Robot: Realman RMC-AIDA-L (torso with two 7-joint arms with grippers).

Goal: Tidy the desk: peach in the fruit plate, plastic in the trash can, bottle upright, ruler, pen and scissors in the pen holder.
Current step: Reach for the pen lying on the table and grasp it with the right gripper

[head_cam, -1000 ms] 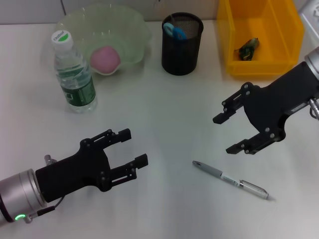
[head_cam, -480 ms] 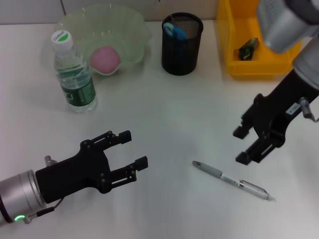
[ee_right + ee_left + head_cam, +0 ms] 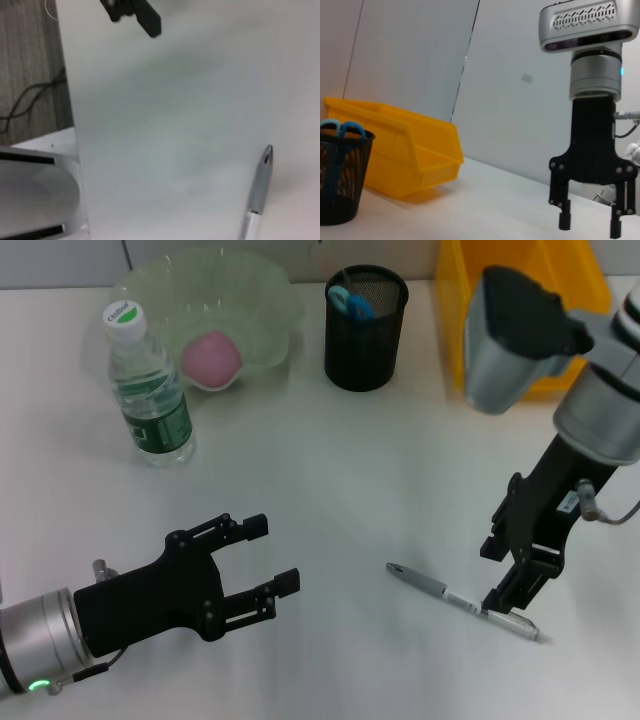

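A: Surface?

B: White matte table [image 3: 340,460], light grey wall behind it in the left wrist view. Right wrist view shows the table's edge, with grey wood-grain floor and a dark cable beyond it.

A: Right arm?

B: Right gripper [image 3: 505,575] points straight down at the near right, jaws apart at a moderate width, lower tip several centimetres above the silver pen [image 3: 462,601], not touching it. The pen lies flat on the table, slanting from centre toward the near right.

A: Left arm?

B: Left gripper [image 3: 268,555] hovers low at the near left, jaws spread wide, holding nothing, well apart from the pen.

A: Far side?

B: Water bottle [image 3: 147,388] stands upright at the far left, green label, white cap. Just behind it, the pale green fruit plate [image 3: 262,300] with the pink peach [image 3: 211,360] inside. At centre, the black mesh pen holder [image 3: 365,330] with blue-handled scissors [image 3: 351,303] in it. At the far right, the yellow bin [image 3: 450,310], partly hidden by the right arm.
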